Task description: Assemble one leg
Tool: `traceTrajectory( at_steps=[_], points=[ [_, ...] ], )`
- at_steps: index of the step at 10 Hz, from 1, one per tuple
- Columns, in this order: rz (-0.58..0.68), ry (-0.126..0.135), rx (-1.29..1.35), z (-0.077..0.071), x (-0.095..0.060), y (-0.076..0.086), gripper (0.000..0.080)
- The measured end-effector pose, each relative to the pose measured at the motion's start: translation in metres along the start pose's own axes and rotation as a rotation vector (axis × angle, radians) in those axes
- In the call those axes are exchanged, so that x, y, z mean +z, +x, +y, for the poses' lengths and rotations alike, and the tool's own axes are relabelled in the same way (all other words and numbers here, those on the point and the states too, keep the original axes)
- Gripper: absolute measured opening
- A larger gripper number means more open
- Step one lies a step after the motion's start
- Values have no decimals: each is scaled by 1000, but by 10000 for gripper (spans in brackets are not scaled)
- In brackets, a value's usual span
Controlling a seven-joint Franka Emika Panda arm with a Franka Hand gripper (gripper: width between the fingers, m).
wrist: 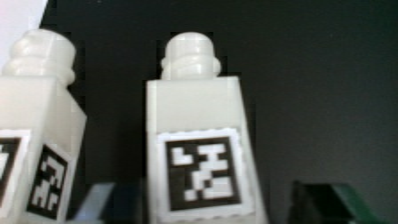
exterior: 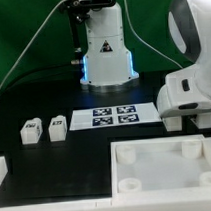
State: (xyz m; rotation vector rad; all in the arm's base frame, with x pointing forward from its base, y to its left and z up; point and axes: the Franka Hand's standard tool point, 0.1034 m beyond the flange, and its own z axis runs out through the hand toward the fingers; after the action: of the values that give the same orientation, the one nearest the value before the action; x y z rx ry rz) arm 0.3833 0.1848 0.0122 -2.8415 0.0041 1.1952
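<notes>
In the wrist view a leg (wrist: 199,140) lies on its side right in front of me: a white block with a ridged round tip and a marker tag on its near face. A second leg (wrist: 36,130) lies close beside it. My gripper (wrist: 222,203) is open. One dark finger (wrist: 111,203) and the other finger (wrist: 338,203) stand on either side of the nearer leg, with gaps showing. In the exterior view two legs (exterior: 33,130) (exterior: 58,128) lie at the left. The arm's end (exterior: 185,94) is at the right, and its fingers are hidden there.
The large white tray-like piece (exterior: 162,166) lies at the front right. The marker board (exterior: 114,116) lies mid-table before the robot base (exterior: 104,58). A white part (exterior: 0,169) shows at the left edge. The table is black with a green backdrop.
</notes>
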Motion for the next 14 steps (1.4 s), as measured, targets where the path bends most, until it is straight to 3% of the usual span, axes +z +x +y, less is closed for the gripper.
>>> traceTrajectory(
  at_steps=[1,9,10,11,12,14],
  points=[
    [0,0,0,0,0,0,290],
    [4,1,0,0,0,0,291],
    [23,-2,-15,1,-6,0,291],
    [20,-11,-66,8,-30,-3,291],
    [67,-2,-100,14,-60,3,292],
    [274,17,-129,27,-106,5,292]
  ],
)
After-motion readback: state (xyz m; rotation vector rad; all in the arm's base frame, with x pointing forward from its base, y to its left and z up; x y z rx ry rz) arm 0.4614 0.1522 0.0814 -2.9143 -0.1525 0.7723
